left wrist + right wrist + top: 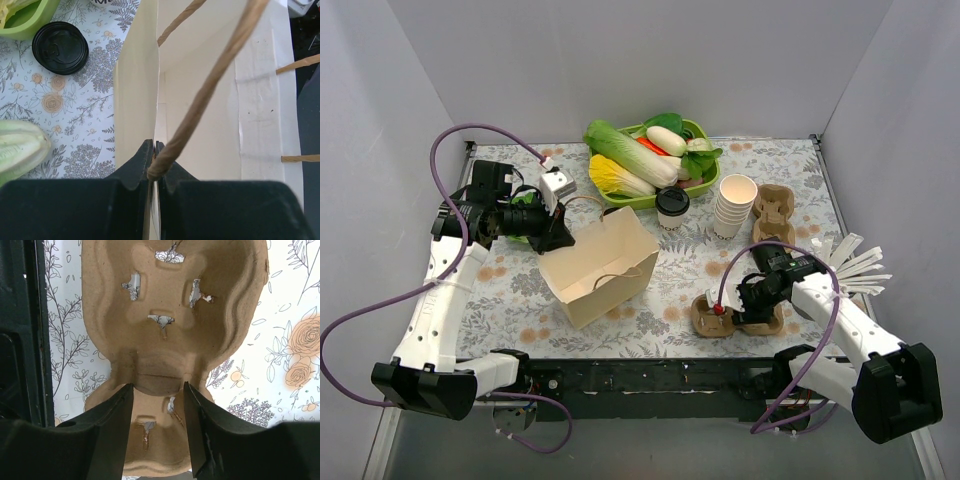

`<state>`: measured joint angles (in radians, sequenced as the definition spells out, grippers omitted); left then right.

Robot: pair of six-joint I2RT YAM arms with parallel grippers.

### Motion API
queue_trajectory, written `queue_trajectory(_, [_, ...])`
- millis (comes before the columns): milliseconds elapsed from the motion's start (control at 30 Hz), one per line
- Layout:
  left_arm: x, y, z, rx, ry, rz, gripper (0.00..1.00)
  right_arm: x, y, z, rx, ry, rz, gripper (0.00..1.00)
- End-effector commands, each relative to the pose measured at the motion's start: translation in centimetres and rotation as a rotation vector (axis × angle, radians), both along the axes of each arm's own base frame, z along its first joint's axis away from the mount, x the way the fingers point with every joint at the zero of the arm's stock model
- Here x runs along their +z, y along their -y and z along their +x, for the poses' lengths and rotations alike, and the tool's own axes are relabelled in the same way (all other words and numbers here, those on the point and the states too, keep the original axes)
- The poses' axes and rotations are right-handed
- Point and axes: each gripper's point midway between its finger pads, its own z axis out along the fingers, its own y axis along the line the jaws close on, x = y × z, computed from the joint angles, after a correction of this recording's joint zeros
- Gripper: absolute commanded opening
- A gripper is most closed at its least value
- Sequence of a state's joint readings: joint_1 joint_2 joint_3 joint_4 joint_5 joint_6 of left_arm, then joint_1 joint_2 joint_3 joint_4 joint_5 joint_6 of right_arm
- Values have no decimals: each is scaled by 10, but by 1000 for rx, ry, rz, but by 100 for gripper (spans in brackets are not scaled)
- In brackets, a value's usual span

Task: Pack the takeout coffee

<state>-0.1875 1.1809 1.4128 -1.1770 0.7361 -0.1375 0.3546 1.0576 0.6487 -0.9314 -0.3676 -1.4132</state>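
Black-lidded takeout coffee (60,47), cup hidden under lid (L wrist view)

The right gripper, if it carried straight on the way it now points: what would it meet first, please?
Most likely the cardboard cup carrier directly below: the right gripper points down at its narrow middle, one finger on either side. Whether it already touches there, the pictures do not settle.

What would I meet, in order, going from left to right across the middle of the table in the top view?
Left gripper → paper bag → takeout coffee → stack of lidless cups → brown cup carriers → fan of white sticks.
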Motion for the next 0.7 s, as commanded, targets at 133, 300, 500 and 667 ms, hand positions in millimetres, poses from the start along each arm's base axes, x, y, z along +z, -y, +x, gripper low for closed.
queue_trajectory(133, [6, 1, -4, 4, 21, -16, 0, 3, -7, 10, -42, 14, 34, 52])
queue_trajectory(300, [4, 2, -4, 2, 18, -17, 0, 0, -8, 10, -83, -8, 34, 51])
queue_trajectory(500, [3, 3, -5, -1, 9, -23, 0, 10, -13, 5, -84, -41, 62, 53])
queue_trajectory(667, [1, 3, -4, 4, 1, -30, 0, 13, -17, 6, -112, -48, 83, 53])
